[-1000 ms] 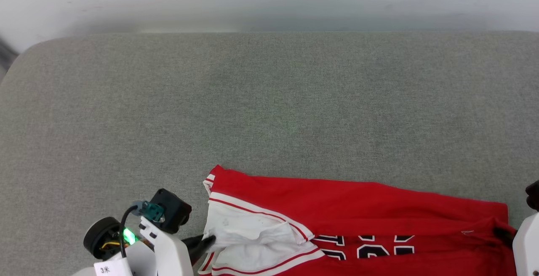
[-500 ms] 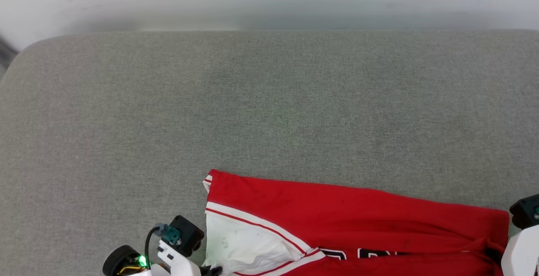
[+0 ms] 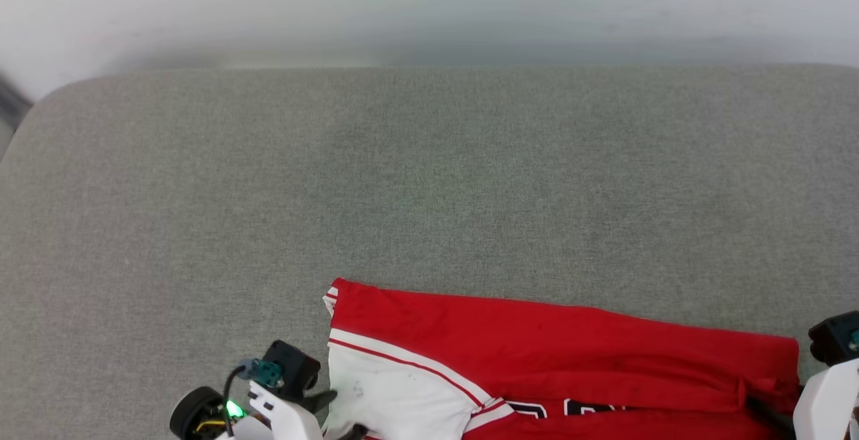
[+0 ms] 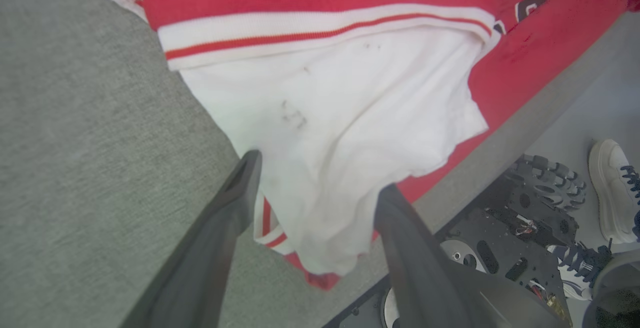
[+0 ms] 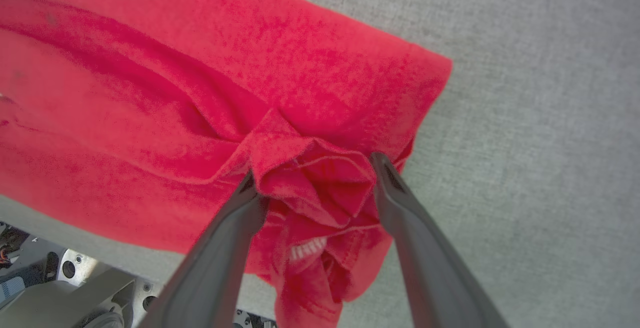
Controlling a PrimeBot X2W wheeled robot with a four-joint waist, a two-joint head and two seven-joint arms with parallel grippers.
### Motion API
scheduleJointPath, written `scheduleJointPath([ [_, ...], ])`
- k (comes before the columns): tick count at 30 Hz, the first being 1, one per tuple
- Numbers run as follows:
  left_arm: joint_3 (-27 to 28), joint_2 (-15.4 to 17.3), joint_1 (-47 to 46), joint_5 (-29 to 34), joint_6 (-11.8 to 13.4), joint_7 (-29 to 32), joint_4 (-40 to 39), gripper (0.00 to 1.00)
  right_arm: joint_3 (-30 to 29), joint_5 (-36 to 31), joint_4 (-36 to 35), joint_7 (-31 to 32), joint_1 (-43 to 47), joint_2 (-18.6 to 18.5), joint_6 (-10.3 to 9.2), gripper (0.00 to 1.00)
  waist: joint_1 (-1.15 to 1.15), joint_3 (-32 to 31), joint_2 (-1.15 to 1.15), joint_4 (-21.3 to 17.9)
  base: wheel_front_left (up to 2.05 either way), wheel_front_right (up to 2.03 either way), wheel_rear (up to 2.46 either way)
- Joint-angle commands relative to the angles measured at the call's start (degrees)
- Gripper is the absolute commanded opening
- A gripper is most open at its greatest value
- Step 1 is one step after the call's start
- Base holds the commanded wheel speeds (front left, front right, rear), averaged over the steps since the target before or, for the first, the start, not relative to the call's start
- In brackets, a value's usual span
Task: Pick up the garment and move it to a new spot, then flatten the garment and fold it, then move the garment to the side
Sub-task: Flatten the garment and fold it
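**Both grippers open over the garment at the near edge of the surface**

The garment (image 3: 570,359), a red jersey with a white sleeve and red-and-white striped trim, is lying on the grey fabric surface (image 3: 429,178). It is occupying the 5 to 6 o'clock part of the head view and running out past that view's bottom edge. Black, white-outlined lettering is showing at 5 o'clock.

In the left wrist view, the left gripper (image 4: 317,174) is holding its two dark fingers wide apart. The white sleeve is lying between and beyond them, toward 12 o'clock, and nothing is being pinched. The sleeve's lower tip is reaching the surface's edge. Beyond that edge, toward 4 o'clock, the robot's dark wheeled base (image 4: 500,248) and a white shoe (image 4: 607,188) are showing.

In the right wrist view, the right gripper (image 5: 314,172) is also spreading its fingers wide, one on either side of a bunched fold of red cloth. The fingers are flanking the bunch, not clamping it. The red body is extending toward 10 o'clock.
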Motion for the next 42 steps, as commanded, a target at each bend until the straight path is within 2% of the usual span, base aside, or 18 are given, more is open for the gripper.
scheduleJointPath([
  [1, 1.0, -0.5, 0.2, 0.2, 0.3, -1.9, -0.3, 1.00, -0.8, 0.8, -0.7, -0.3, 0.2, 0.2, -0.02, 1.00, 0.00, -1.2, 0.00, -0.3, 0.00, 0.00, 0.00],
  [7, 6.7, -1.5, 0.3, 1.3, 3.4, -12.6, -2.0, 1.00, -6.7, 1.8, -5.5, -2.4, 1.0, 1.9, -0.02, 1.00, 0.00, -3.6, 0.00, -0.5, 0.00, 0.00, 0.00],
  [10, 9.6, -2.8, 0.7, 2.3, 5.4, -19.4, -2.5, 1.00, -10.8, 1.1, -8.5, -4.8, 1.5, 4.4, -0.02, 1.00, 0.00, -4.2, 0.00, -0.5, 0.00, 0.00, 0.00],
  [15, 14.3, -5.2, 2.5, 6.0, 10.3, -31.8, -1.1, 1.00, -15.8, -3.8, -12.8, -12.0, 2.2, 9.7, -0.02, 1.00, 0.00, -4.9, 0.00, -0.6, 0.00, 0.00, 0.00],
  [18, 17.6, -7.5, 4.3, 8.1, 12.6, -34.9, -1.1, 1.00, -18.5, -7.0, -14.4, -17.4, 2.8, 13.2, -0.02, 1.00, 0.00, -5.3, 0.00, -0.6, 0.00, 0.00, 0.00],
  [21, 22.0, -11.3, 6.1, 12.9, 13.4, -35.4, -3.3, 1.00, -20.5, -10.2, -15.8, -23.0, 3.9, 16.8, -0.02, 1.00, 0.00, -5.3, 0.00, -0.4, 0.00, 0.00, 0.00],
  [23, 24.9, -14.3, 8.6, 16.7, 13.1, -35.4, -4.7, 1.00, -20.9, -12.1, -16.7, -26.3, 4.9, 18.9, -0.02, 1.00, 0.00, -5.2, 0.00, -0.4, 0.00, 0.00, 0.00],
  [26, 29.0, -18.4, 11.4, 21.6, 11.2, -35.4, -5.8, 1.00, -21.2, -14.0, -16.3, -28.8, 6.5, 22.0, -0.02, 1.00, 0.00, -5.2, 0.00, -0.4, 0.00, 0.00, 0.00],
  [27, 29.0, -18.4, 11.4, 21.6, 11.2, -35.4, -5.8, 1.00, -21.2, -14.0, -16.3, -28.8, 6.5, 22.0, -0.02, 1.00, 0.00, -5.2, 0.00, -0.4, 0.00, 0.00, 0.00],
  [28, 30.4, -20.2, 13.1, 24.8, 9.0, -35.4, -5.5, 1.00, -22.0, -15.4, -15.3, -29.4, 7.3, 23.6, -0.02, 1.00, 0.00, -5.1, 0.00, -0.4, 0.00, 0.00, 0.00],
  [29, 30.9, -21.0, 13.8, 26.2, 7.9, -35.4, -5.1, 1.00, -22.6, -15.7, -14.6, -29.3, 7.7, 24.7, -0.02, 1.00, 0.00, -5.1, 0.00, -0.4, 0.00, 0.00, 0.00],
  [31, 31.3, -21.9, 14.4, 27.3, 6.9, -35.3, -4.7, 1.00, -23.1, -15.9, -13.9, -28.9, 8.2, 25.7, -0.01, 1.00, 0.00, -5.0, 0.00, -0.4, 0.00, 0.00, 0.00],
  [34, 33.0, -24.0, 14.8, 30.0, 4.1, -35.3, -3.8, 1.00, -25.3, -17.0, -11.8, -26.3, 9.3, 27.8, -0.02, 1.00, 0.00, -4.6, 0.00, -0.4, 0.00, 0.00, 0.00],
  [42, 37.7, -27.6, 13.4, 34.1, -1.7, -35.3, -2.2, 1.00, -31.9, -18.5, -6.2, -13.6, 9.0, 32.1, -0.01, 1.00, 0.00, -2.7, 0.00, -0.6, 0.00, 0.00, 0.00],
])
